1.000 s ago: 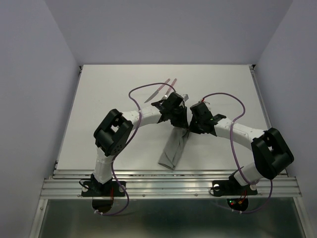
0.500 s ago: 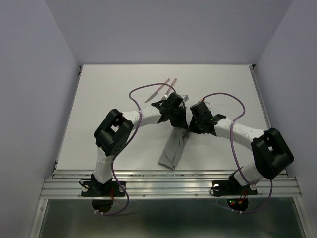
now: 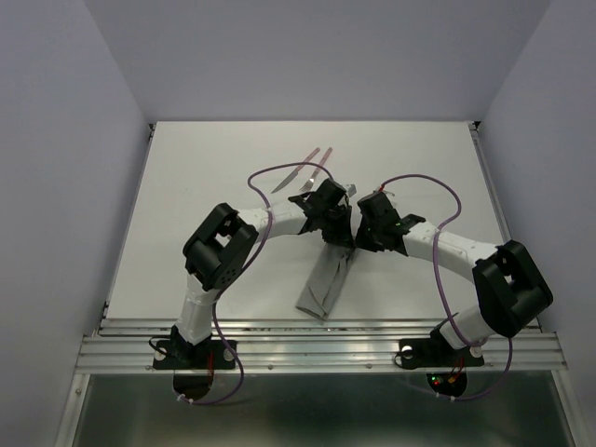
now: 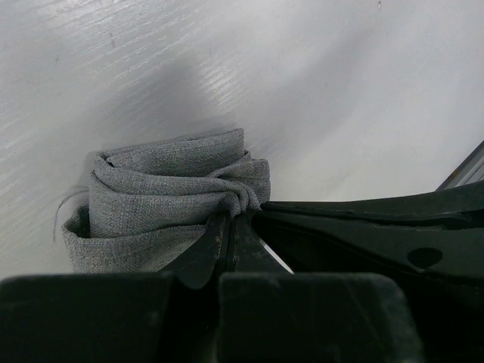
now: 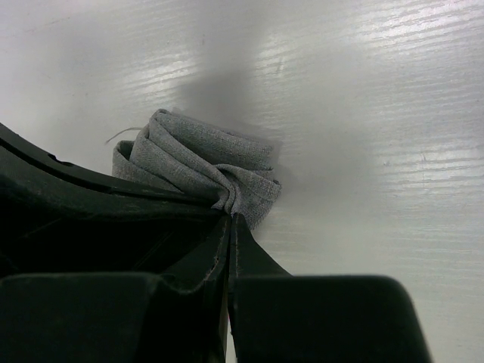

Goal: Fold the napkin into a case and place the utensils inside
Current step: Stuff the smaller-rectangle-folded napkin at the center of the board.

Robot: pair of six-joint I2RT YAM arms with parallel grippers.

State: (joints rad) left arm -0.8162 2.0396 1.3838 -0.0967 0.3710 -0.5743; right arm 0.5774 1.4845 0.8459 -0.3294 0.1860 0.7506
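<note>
Left gripper (image 3: 339, 238) and right gripper (image 3: 358, 244) each pinch the far end of the napkin (image 3: 321, 284), a narrow strip running near to far, with 2 utensils (image 3: 296, 175) lying beyond, closer to the left gripper.

The grey napkin (image 3: 321, 284) lies folded into a narrow strip, its far end bunched up; the pink-handled utensils (image 3: 312, 165) rest side by side beyond it.

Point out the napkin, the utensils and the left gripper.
napkin (image 3: 324, 284), top external view, on the lower part of the folded grey strip.
utensils (image 3: 309, 158), top external view, on a pinkish handle.
left gripper (image 4: 231, 221), left wrist view, where its shut fingertips pinch the napkin.
</note>
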